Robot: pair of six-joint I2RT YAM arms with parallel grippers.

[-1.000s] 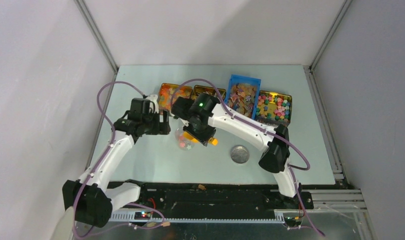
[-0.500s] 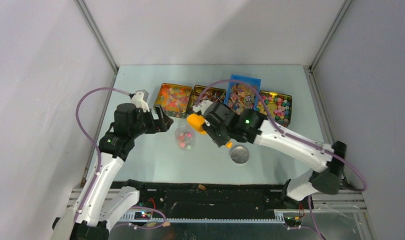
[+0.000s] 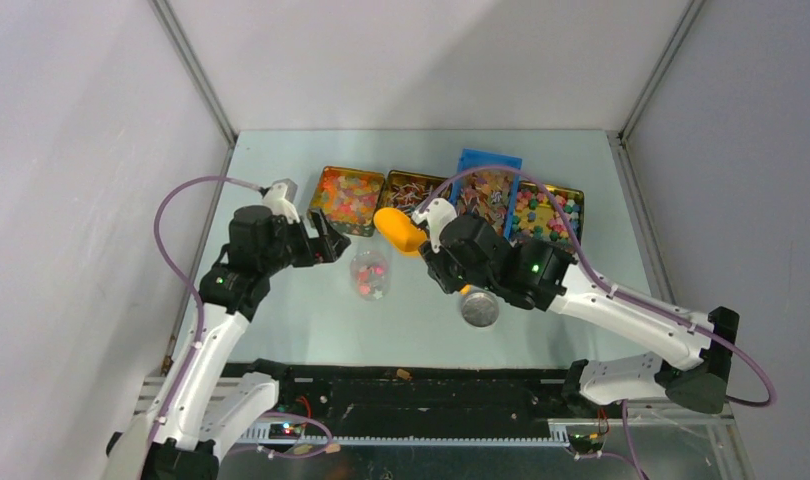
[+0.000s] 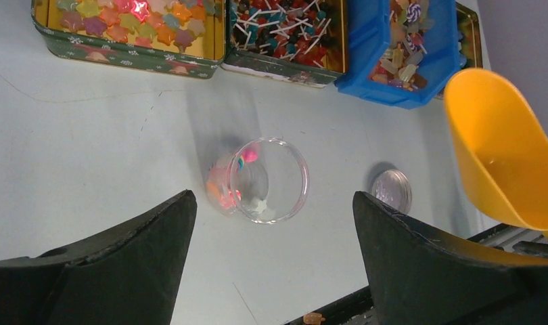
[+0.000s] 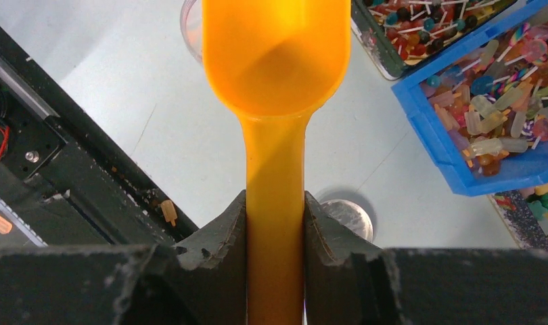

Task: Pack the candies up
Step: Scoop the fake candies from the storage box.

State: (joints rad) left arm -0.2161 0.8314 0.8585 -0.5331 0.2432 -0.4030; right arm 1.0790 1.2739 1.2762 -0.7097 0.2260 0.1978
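The candies lie in a row of trays at the back: star gummies in a tin (image 3: 349, 198), lollipops in a second tin (image 3: 411, 188), mixed pieces in a blue bin (image 3: 486, 190) and more in a right-hand tin (image 3: 549, 213). A few candies (image 4: 224, 189) sit in the clear jar (image 3: 369, 275), which stands upright. My left gripper (image 3: 326, 245) is open just left of the jar, not touching it. My right gripper (image 5: 275, 203) is shut on the handle of the orange scoop (image 3: 399, 230). The scoop's bowl (image 5: 275, 54) is empty and hovers between the jar and the lollipop tin.
A round silver lid (image 3: 479, 308) lies flat on the table right of the jar, under the right arm. One stray candy (image 5: 168, 211) rests on the black base rail at the near edge. Walls enclose the table on the left, back and right.
The right arm carried the scoop from over the jar back and to the right, toward the tins. The left gripper drew back a little from the jar, jaws slightly wider.
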